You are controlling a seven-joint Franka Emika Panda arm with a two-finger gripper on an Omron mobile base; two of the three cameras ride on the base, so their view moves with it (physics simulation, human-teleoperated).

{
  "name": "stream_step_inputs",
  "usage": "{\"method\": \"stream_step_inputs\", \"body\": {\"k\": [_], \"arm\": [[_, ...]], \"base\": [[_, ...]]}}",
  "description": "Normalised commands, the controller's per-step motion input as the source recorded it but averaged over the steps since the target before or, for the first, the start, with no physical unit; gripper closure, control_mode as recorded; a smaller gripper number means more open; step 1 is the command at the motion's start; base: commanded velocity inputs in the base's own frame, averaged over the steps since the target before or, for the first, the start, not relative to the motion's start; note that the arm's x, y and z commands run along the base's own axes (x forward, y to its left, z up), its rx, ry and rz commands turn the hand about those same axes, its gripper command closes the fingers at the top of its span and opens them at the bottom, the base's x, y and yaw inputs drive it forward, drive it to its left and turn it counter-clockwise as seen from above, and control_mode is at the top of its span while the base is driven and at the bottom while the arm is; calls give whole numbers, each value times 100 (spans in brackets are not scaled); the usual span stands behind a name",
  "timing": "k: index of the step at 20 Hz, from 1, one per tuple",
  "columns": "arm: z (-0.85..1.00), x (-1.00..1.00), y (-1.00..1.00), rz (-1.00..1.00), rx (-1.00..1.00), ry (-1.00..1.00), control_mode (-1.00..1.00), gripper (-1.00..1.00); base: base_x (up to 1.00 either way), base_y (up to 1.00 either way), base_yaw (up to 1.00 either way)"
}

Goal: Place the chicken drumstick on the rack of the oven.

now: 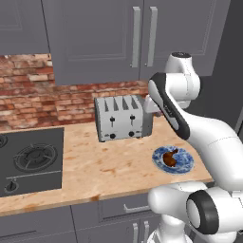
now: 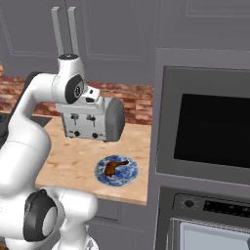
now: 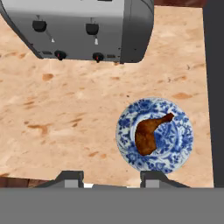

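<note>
A: How do the fingers (image 3: 111,178) stand?
B: In the hand view the two tips sit well apart, wide open, with nothing between them. They hang above the tabletop (image 3: 65,113), looking straight down on it.

A: And the drumstick (image 3: 148,133)?
B: It lies on the plate (image 3: 181,151), just up and to the right of the fingers in the hand view, untouched. Its thin bone end points toward the plate's upper right rim.

A: What else is close by?
B: The toaster (image 3: 83,26) stands farther back on the tabletop, apart from the plate. From the right base view the plate lies near the tabletop's front corner, with the oven (image 2: 205,132) just beside that edge; its door is open. I can't make out a rack.

A: Anything on the other side?
B: A hob (image 1: 31,159) is set into the tabletop, well left of the toaster, with a brick wall (image 1: 28,90) behind.
</note>
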Motion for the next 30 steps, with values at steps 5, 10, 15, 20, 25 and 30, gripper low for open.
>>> {"method": "stream_step_inputs", "body": {"k": [5, 10, 15, 20, 25, 30], "arm": [[-13, -18, -9, -4, 1, 0, -100, -100], [-68, -9, -21, -32, 1, 8, -100, -100], [-86, 15, -46, -46, 0, 2, -100, -100], [-60, 41, -14, -30, 0, 3, -100, -100], [-53, 50, -41, -5, 6, 4, -100, -100], [-53, 15, -18, -7, 0, 7, -100, -100]], "base": [[0, 0, 0], [0, 0, 0], [0, 0, 0], [0, 0, 0], [0, 0, 0], [0, 0, 0]]}}
